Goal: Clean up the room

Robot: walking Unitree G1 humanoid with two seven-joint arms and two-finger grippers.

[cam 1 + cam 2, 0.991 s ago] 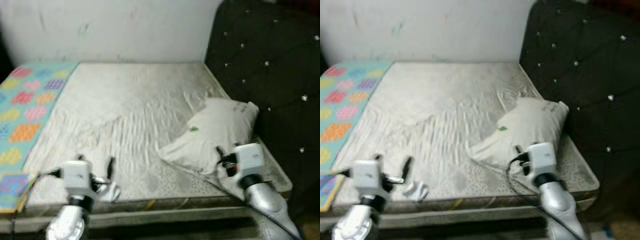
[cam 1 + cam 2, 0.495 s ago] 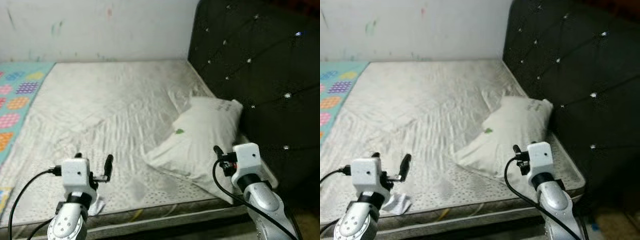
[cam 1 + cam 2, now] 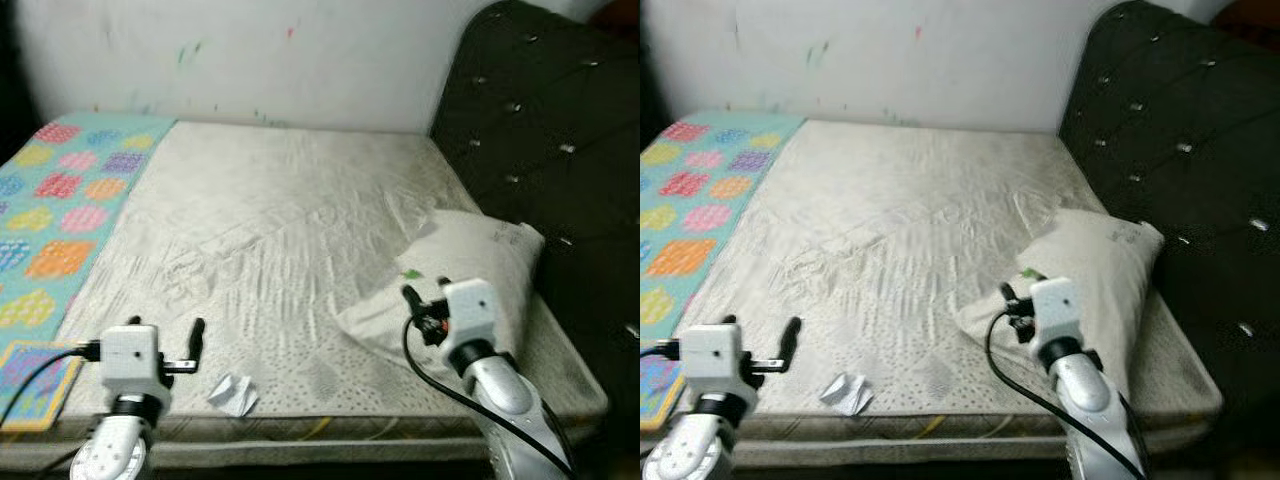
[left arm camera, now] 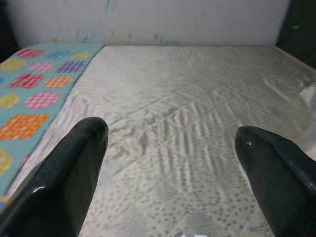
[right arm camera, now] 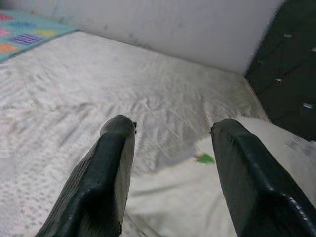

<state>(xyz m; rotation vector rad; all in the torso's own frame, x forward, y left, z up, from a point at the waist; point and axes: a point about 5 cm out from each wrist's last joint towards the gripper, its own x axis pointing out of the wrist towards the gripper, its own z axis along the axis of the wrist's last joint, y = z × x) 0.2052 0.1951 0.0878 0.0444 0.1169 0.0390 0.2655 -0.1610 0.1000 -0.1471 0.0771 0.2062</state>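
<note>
A bare mattress (image 3: 290, 230) meets a black tufted headboard (image 3: 540, 130); crumpled paper (image 3: 233, 394) lies lower left beside the left tool (image 3: 196, 335), fingers apart, while the right tool (image 5: 170, 131) gapes over the pillow (image 3: 480, 270).

A pillow (image 3: 480, 262) lies right on the mattress (image 3: 290, 230), a crumpled paper (image 3: 232, 395) near its front edge.

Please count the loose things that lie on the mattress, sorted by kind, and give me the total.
White pillow: 1
Crumpled white paper scrap: 1
Patterned colourful blanket: 1
Total: 3
</note>
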